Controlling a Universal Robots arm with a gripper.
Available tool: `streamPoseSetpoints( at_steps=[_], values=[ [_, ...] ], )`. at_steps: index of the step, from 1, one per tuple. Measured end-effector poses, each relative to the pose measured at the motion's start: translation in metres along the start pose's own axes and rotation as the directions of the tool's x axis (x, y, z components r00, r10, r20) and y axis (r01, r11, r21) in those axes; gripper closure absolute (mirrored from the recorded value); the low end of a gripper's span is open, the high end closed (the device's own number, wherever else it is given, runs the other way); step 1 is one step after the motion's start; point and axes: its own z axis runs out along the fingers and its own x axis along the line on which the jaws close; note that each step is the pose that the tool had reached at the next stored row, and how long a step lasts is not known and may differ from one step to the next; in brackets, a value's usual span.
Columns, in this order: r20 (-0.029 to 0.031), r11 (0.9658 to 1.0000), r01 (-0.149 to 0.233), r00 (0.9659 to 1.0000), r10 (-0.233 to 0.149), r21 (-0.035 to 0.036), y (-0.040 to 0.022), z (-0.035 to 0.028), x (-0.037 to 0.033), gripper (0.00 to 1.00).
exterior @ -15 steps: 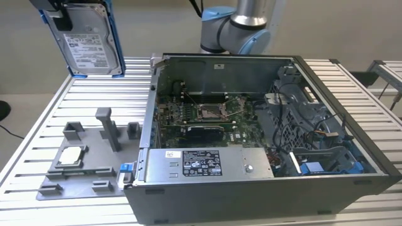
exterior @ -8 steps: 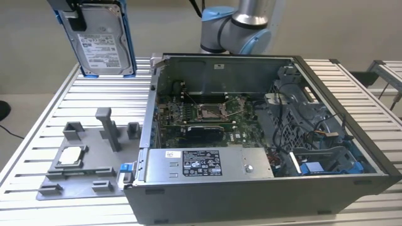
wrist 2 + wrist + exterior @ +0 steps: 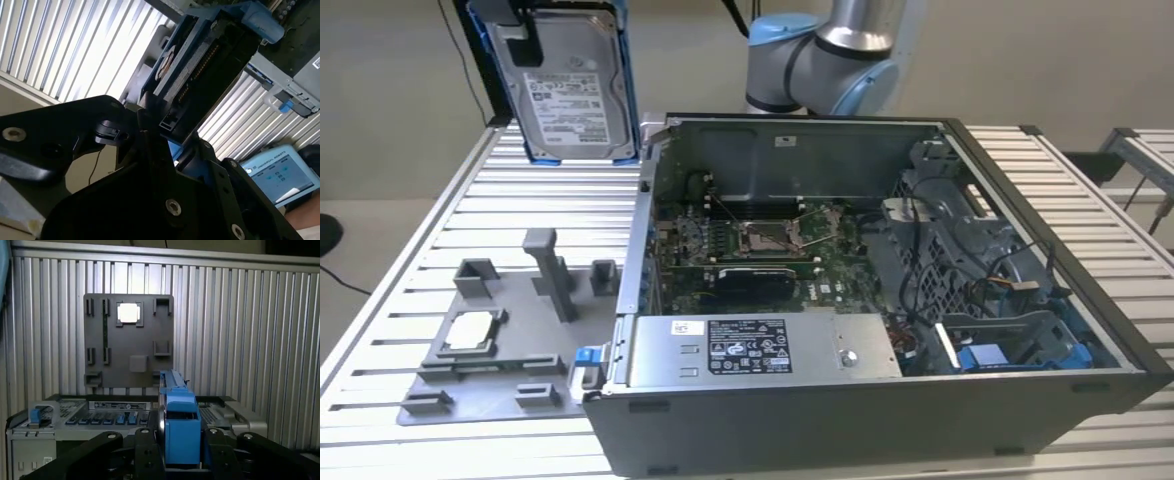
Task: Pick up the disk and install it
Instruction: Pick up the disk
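Note:
The disk (image 3: 570,85), a silver drive with a white label in a blue carrier, hangs upright in the air above the table's far corner on the exterior view's left. It is beside the open computer case (image 3: 1121,375). My gripper (image 3: 523,42) is shut on the disk's upper end. In the first wrist view the disk (image 3: 179,425) stands edge-on between the black fingers (image 3: 145,450) of my gripper (image 3: 180,452). In the second wrist view the disk (image 3: 200,65) reaches out from my gripper (image 3: 172,145), its connector edge showing.
A grey fixture plate (image 3: 520,345) with upright posts carries a small silver chip (image 3: 470,330) on the slatted table. Inside the case are a motherboard (image 3: 767,240), a grey power supply box (image 3: 747,345) and a blue bay (image 3: 994,355). The arm's base (image 3: 827,50) stands behind the case.

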Motion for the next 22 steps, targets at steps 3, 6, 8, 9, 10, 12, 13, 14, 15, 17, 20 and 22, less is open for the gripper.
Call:
streamPoseSetpoints(
  at_steps=[3,6,8,9,10,12,13,14,15,17,20,22],
  values=[
    [0.0000,1.0000,0.000,1.0000,0.000,0.0000,-0.0122,-0.0001,0.0002,1.00],
    [-0.0001,1.0000,0.000,1.0000,0.000,0.0000,-0.0243,-0.0003,0.0003,1.00],
    [-0.0001,1.0000,0.000,1.0000,0.000,-0.0001,-0.0320,-0.0005,0.0005,1.00],
    [-0.0001,1.0000,0.000,1.0000,0.000,-0.0001,-0.0358,-0.0005,0.0005,1.00],
    [0.0000,1.0000,0.000,1.0000,0.000,0.0000,-0.0398,-0.0005,0.0006,1.00],
    [0.0000,1.0000,0.000,1.0000,0.000,0.0000,-0.0477,-0.0006,0.0007,1.00],
    [0.0000,1.0000,0.000,1.0000,0.000,0.0000,-0.0517,-0.0007,0.0008,1.00],
    [0.0000,1.0000,0.000,1.0000,0.000,0.0000,-0.0560,-0.0007,0.0008,1.00],
    [0.0000,1.0000,0.000,1.0000,0.000,0.0000,-0.0600,-0.0008,0.0009,1.00],
    [0.0000,1.0000,0.000,1.0000,0.000,0.0000,-0.0677,-0.0009,0.0010,1.00],
    [-0.0001,1.0000,0.000,1.0000,0.000,-0.0001,-0.0792,-0.0011,0.0012,1.00],
    [0.0001,1.0000,0.000,1.0000,0.000,0.0001,-0.0868,-0.0011,0.0013,1.00]
  ],
)
